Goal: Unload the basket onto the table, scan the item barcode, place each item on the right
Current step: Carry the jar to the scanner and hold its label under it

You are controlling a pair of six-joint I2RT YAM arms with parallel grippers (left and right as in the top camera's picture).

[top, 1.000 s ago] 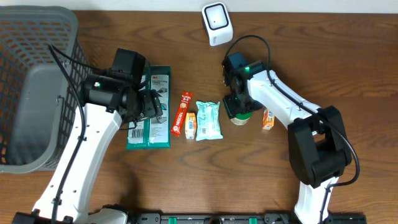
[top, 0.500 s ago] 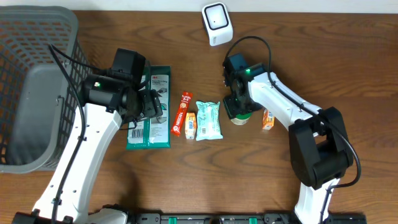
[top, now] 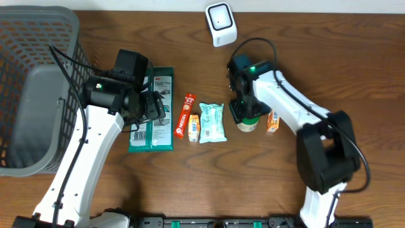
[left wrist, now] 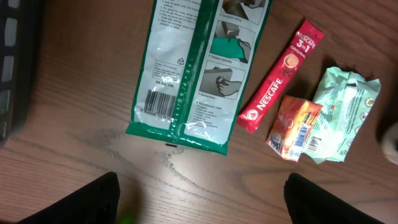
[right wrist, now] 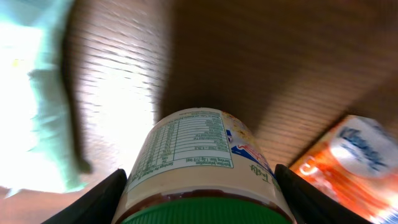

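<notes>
A cream-labelled jar (right wrist: 200, 155) with a green lid sits between the fingers (right wrist: 99, 200) of my right gripper (right wrist: 199, 202), which is shut on it just below the lid. From overhead, the right gripper (top: 244, 109) covers most of the jar (top: 247, 125), near the middle of the table. The white scanner (top: 219, 24) stands at the far edge, well apart from the jar. My left gripper (left wrist: 199, 205) hangs open over bare wood, near the barcode end of a green-and-white packet (left wrist: 193, 68). The left gripper (top: 149, 107) is over that packet (top: 152, 136) in the overhead view.
A grey mesh basket (top: 38, 88) fills the left side. A red Nescafe stick (top: 185, 116), a small orange sachet (top: 194, 126) and a mint-green pack (top: 212, 121) lie in a row at centre. An orange tissue pack (top: 273, 120) lies right of the jar.
The right gripper has shifted slightly toward the front with the jar in it. The left arm has not moved.
</notes>
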